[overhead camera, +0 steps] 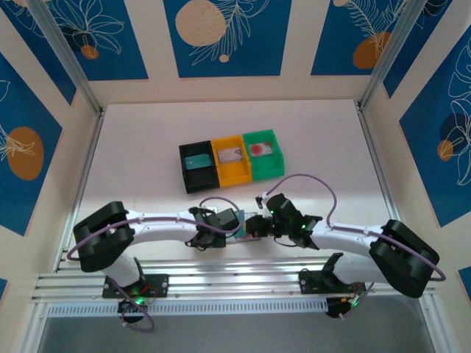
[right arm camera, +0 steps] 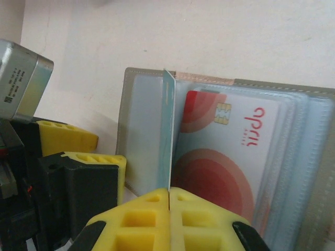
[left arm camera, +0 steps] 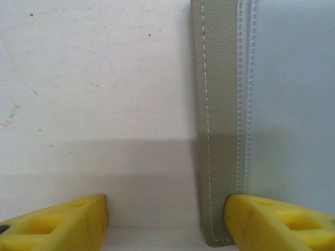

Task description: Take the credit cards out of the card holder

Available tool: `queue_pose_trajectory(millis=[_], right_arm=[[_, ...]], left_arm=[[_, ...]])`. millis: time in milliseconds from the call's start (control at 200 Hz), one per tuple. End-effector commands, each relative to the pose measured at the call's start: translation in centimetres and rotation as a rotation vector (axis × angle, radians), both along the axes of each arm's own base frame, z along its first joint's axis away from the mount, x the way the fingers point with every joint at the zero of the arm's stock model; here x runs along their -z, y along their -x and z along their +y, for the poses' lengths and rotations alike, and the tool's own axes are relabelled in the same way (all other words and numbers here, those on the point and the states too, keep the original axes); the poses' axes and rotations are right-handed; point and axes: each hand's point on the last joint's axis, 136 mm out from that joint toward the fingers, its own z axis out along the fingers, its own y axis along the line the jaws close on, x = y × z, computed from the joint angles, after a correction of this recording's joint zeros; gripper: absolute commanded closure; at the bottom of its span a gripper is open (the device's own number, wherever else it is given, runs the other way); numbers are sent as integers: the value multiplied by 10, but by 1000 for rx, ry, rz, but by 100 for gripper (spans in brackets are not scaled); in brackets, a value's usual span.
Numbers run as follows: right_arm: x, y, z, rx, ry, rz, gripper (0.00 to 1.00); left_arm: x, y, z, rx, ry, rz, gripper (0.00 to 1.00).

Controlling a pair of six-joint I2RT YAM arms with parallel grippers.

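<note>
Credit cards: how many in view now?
4 sure: teal card in black bin, pale card in orange bin, red-dot card in green bin, red-patterned card in the card holder. The thin teal sheet in the right claw may be a fifth; pockets may hide more.

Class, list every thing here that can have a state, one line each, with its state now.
card holder: open, clear pockets showing.
red-and-white card: inside a clear pocket.
teal card: upright on edge, pinched at its near end.
right gripper: shut on the teal card.
left gripper: open, astride the card holder's edge.
black bin: one card inside.
orange bin: one card inside.
green bin: one card inside.
</note>
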Motion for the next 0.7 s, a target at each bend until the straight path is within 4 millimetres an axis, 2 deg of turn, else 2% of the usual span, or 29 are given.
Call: queue_pose_trajectory(millis=[0, 170, 400, 540, 695], right_arm=[[6, 3, -15, 12, 37, 0, 100], [0, 4, -24, 23, 24, -10, 100], [-21, 5, -34, 21, -17, -47, 100], [-34, 9, -31, -27, -47, -45, 100], [-47, 16, -22, -112, -78, -46, 100]], left_arm=[[39, 26, -30, 60, 134, 126, 35], [25, 19, -26, 66, 129, 94, 35], [-7, 4, -19, 83, 184, 18, 34], [-41, -7, -22, 143, 283, -67, 32], [-93, -17, -21, 236, 413, -214, 29]])
